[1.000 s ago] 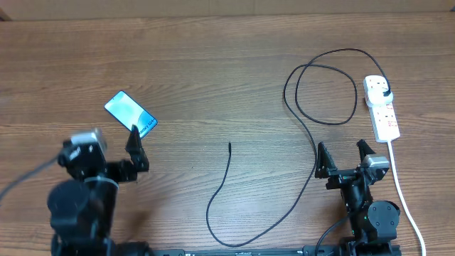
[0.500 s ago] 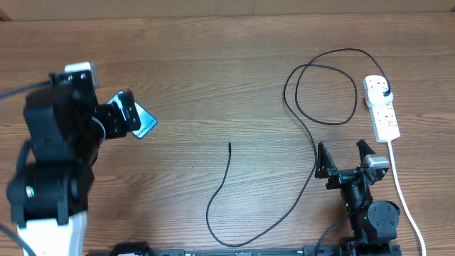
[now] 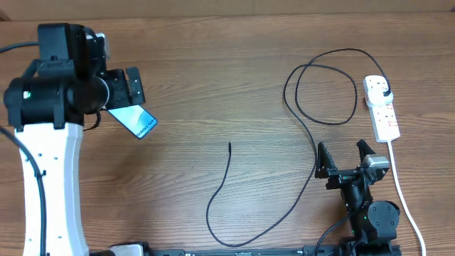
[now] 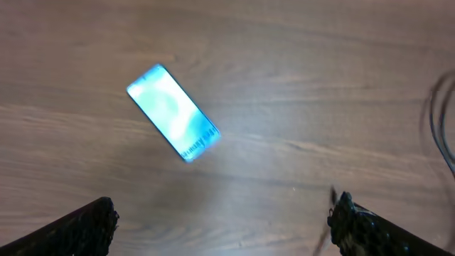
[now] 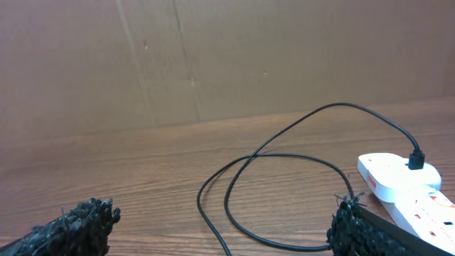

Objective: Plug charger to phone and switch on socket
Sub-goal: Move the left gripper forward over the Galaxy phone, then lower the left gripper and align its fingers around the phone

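The phone (image 3: 134, 121) lay flat and face up on the left part of the bench (image 3: 213, 71), well in from every edge, its screen lit pale blue. Its long axis ran diagonally, the end with the small dark lettering pointing toward the middle of the bench and the near side. The left claw (image 3: 124, 87) hung above the phone's far end with its fingers spread wide, holding nothing. Bare wood lay open between the phone and the charger (image 3: 229, 158), whose connector tip (image 3: 229, 145) rested near the middle, pointing toward the far edge. From there the cable curved down toward the near edge, rose past the right claw (image 3: 342, 151) and looped loosely before reaching its black plug (image 3: 384, 89), seated in the far end of the socket (image 3: 384, 114). The socket lay lengthwise, far to near, close to the right edge, its white cord (image 3: 405, 199) trailing toward the near edge. The right claw sat low near the front, fully open and empty, just beside the cable and the cord
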Controlling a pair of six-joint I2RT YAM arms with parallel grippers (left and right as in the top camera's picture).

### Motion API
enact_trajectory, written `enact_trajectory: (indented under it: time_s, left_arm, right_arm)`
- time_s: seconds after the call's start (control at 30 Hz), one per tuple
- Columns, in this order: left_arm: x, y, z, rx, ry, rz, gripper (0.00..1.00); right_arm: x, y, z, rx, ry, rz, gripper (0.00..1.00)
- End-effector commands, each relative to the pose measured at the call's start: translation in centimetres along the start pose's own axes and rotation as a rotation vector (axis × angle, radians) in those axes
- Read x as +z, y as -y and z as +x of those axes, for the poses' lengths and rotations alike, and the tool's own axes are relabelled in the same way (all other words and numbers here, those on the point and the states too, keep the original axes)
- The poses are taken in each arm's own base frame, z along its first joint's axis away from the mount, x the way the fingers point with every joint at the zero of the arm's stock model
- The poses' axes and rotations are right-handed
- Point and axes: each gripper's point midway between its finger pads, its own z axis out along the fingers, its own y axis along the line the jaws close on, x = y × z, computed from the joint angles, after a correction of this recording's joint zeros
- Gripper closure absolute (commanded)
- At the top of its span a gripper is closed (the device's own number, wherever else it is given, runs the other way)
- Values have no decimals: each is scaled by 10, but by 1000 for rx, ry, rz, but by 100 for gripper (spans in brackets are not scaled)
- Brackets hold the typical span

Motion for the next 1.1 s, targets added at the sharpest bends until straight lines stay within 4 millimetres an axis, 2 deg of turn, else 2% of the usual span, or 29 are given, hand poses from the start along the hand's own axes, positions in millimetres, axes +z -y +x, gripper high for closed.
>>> enact_trajectory:
  time_s: [0.0,0.2,0.5,0.67,0.87,1.07]
  left_arm:
    - [0,18,5,-17,-53,109,0]
    - [9,20,5,-33,-77,122,0]
    - [10,-1,3,-261,-66,-1,0]
    - [13,-10,2,-323,-71,-19,0]
    - [33,-20,9,-370,-167,-57,0]
    - [51,-36,4,-416,-237,-175,0]
  right_arm:
    - [0,2,2,-5,5,10,0]
    - [0,2,2,-5,5,10,0]
    - [0,2,2,-5,5,9,0]
    - [0,2,2,-5,5,9,0]
    - [0,2,2,-5,5,9,0]
    - [0,2,2,-5,5,10,0]
